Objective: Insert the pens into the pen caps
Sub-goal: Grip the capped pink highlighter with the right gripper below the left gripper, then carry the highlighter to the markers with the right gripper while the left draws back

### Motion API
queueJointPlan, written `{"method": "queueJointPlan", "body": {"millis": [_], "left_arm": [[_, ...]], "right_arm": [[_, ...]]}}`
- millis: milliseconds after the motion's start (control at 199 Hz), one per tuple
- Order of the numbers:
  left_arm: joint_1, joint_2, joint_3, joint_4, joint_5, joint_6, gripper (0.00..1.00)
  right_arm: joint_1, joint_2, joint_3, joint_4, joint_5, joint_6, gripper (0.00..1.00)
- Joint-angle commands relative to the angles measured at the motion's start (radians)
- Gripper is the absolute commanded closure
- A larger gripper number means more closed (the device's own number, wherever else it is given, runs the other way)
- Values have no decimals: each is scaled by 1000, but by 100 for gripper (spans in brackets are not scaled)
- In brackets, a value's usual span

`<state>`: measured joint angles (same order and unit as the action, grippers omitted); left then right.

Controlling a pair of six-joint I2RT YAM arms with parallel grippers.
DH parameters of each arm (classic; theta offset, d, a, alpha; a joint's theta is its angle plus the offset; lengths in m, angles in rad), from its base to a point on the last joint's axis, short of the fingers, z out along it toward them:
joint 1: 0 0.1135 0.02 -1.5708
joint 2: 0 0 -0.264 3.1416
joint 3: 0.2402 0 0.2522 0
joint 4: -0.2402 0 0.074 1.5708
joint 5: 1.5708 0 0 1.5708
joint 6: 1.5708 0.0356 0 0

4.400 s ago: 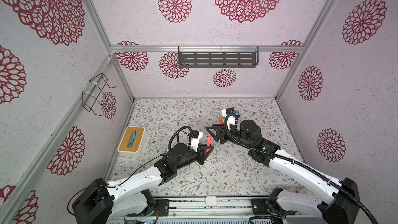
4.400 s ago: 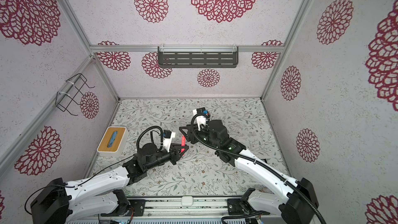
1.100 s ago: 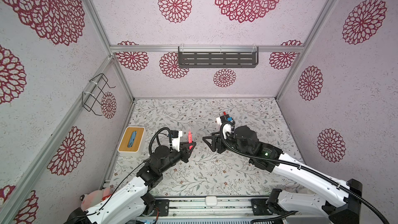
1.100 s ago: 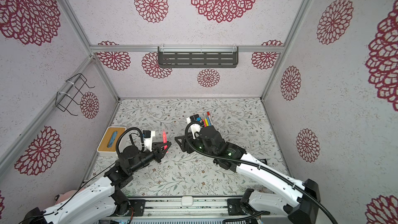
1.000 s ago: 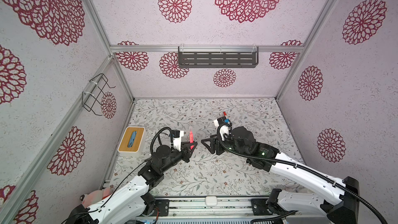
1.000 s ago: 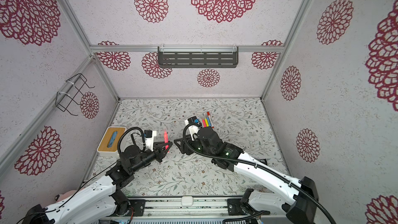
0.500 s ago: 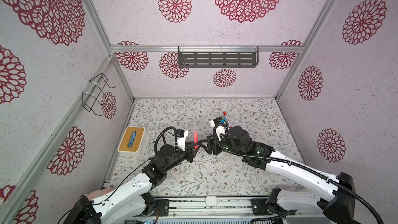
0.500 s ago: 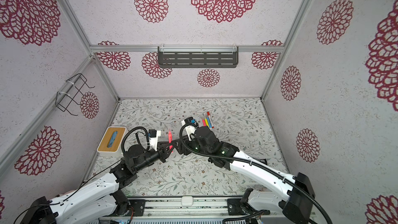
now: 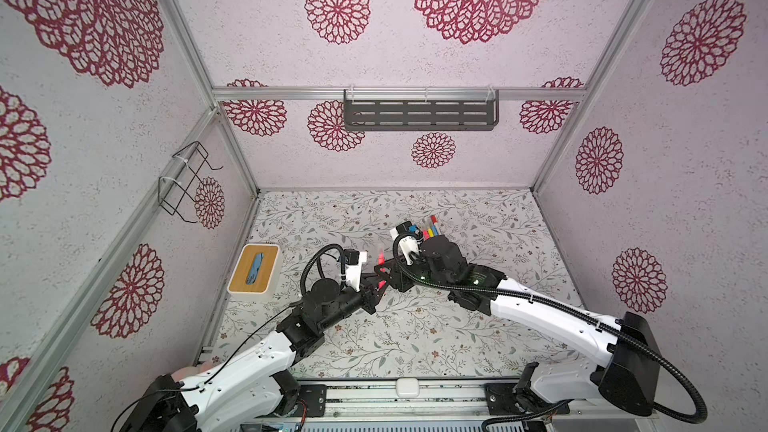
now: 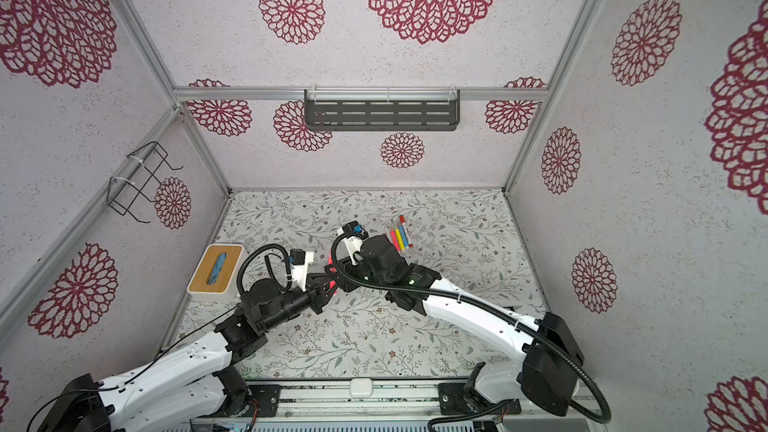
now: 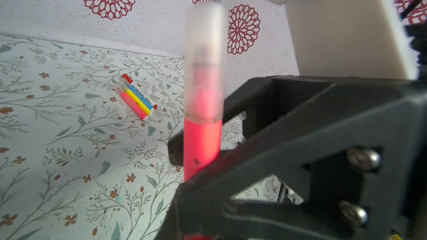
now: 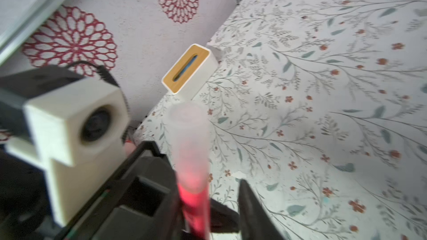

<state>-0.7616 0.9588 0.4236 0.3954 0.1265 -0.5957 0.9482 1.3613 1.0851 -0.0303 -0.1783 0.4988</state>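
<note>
Arms [image 9: 266, 353] converge centrally: left gripper [image 9: 376, 286] clamps capped pen [image 11: 202, 146] (pink); right gripper [image 9: 386, 274] flanks it, closure unclear

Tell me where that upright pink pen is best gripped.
Take the pink pen by its bare barrel just under the translucent cap, coming in level from the side, jaws across it. It stands upright, the left claw holds its bottom, and the cap might pull off.

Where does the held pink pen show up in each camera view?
In a top view: pink pen, mid-width, below the middle.
In a top view: left of middle.
Left wrist: centre, close up.
Right wrist: close up, foreground.
Shared landmark: wood-topped box, absent from left wrist.
</note>
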Motion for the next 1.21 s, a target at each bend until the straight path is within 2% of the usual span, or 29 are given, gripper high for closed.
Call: {"method": "queueJointPlan", "body": {"millis": [0,40,80,146,166,191,271,367,502,597,748,984,1095,1200], "left_arm": [[-8,7,32,30,9,7,100],[-8,11,35,25,6,6,97],[-8,15,41,7,-6,5,87],[-8,22,55,-42,-37,14,50],[-8,24,60,-66,-54,19,44],[-8,27,67,-102,-86,23,40],[-8,35,97,-239,-206,23,37],[-8,15,84,-267,-251,12,36],[-8,-56,46,-285,-308,-4,36],[-10,-119,24,-316,-372,-9,36],[-8,-215,7,-375,-464,-7,35],[-8,-292,-4,-453,-484,-9,35],[-8,-317,-12,-470,-488,-10,35],[-7,-337,-17,-480,-500,0,35]], "right_arm": [[-6,-4,32,27,-37,-6,96],[-7,-4,32,26,-36,-6,100],[-9,-4,32,21,-23,-8,100],[-27,0,42,-6,7,-12,100],[-36,2,49,-21,17,-14,99],[-53,9,60,-41,28,-15,100],[-123,37,99,-116,49,-19,99],[-202,88,150,-203,74,-39,99],[-290,245,267,-341,59,-92,99],[-301,384,379,-445,92,-146,98],[-301,635,643,-631,118,-206,98],[-301,979,1057,-861,187,-239,98],[-301,1077,1188,-941,243,-246,99],[-302,1104,1210,-961,295,-256,98]]}}
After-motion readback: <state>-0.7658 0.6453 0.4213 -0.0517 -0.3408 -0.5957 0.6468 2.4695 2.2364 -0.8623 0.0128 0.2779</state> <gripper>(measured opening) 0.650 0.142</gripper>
